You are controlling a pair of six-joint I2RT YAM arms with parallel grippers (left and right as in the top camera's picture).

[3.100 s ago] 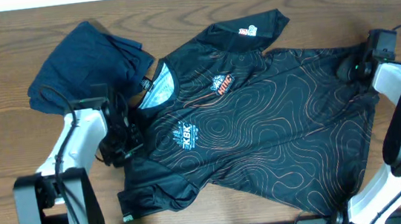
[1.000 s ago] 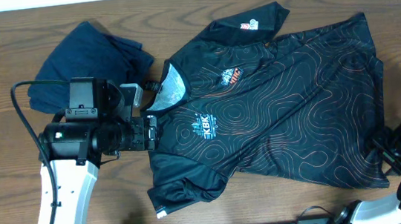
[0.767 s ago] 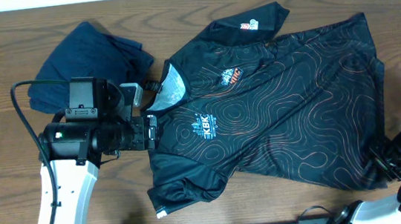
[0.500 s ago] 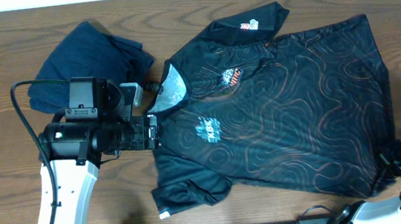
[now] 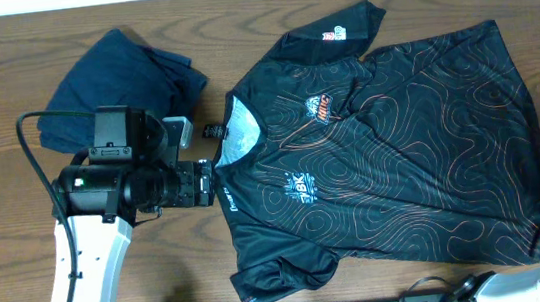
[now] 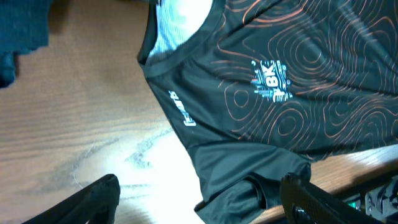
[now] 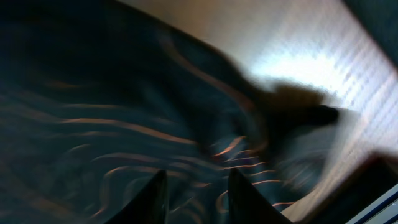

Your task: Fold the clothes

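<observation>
2 grippers: left gripper (image 6: 199, 183) wide open, empty, black jersey (image 5: 380, 149) shoulder just ahead. Over the hem, right gripper (image 7: 196, 182) is blurred; cannot tell its grip.

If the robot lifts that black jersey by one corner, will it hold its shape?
Probably not: the jersey lies limp, with soft wrinkles and a rumpled sleeve, so it should droop. It looks thin, so likely light. Its smooth fabric may slide easily.

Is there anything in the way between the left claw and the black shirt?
No, nothing visible. The left claw is open at the shoulder edge of the jersey, above bare table. The dark blue cloth lies off to the side, not between them.
</observation>
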